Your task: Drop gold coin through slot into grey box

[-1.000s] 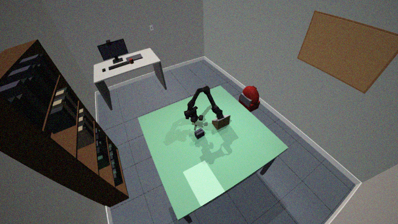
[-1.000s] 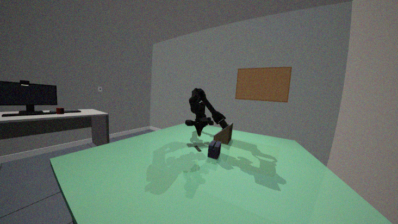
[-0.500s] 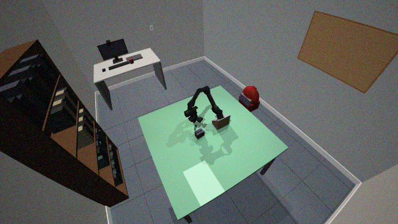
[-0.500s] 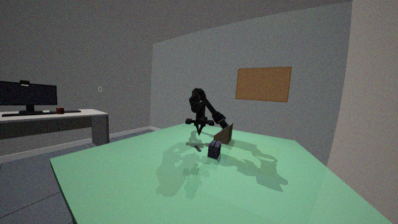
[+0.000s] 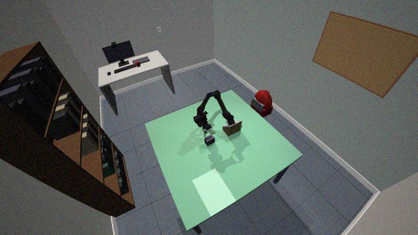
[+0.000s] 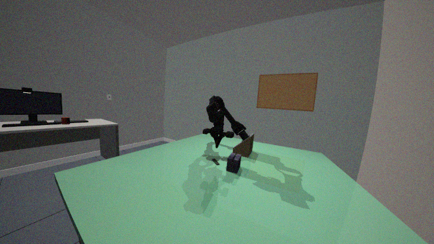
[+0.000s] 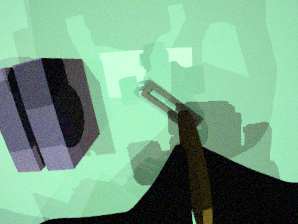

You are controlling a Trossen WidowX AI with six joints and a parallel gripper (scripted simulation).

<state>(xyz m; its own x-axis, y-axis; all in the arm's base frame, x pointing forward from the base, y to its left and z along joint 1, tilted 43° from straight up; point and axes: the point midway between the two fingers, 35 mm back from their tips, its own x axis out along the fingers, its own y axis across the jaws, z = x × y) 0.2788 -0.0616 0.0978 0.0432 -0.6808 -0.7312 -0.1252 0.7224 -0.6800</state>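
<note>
My gripper (image 5: 208, 128) (image 6: 216, 146) (image 7: 185, 150) is shut on the coin and points down above the table. The coin (image 7: 190, 132) shows nearly edge-on as a thin brown-gold strip in the wrist view; it cannot be made out in the top and exterior views. The holder (image 5: 205, 134) (image 6: 215, 161) (image 7: 172, 112) lies on the table below the gripper, its narrow recess empty. The closed grey box (image 5: 209, 140) (image 6: 233, 163) (image 7: 37, 120) stands beside the holder, left of the gripper in the wrist view. A dark slot runs across its lid.
A brown upright panel (image 5: 233, 128) (image 6: 243, 147) stands by the arm's base, behind the box in the exterior view. The green table (image 5: 257, 152) (image 6: 152, 212) carries overlapping arm shadows. A red backpack (image 5: 262, 102) is on the floor beyond the table.
</note>
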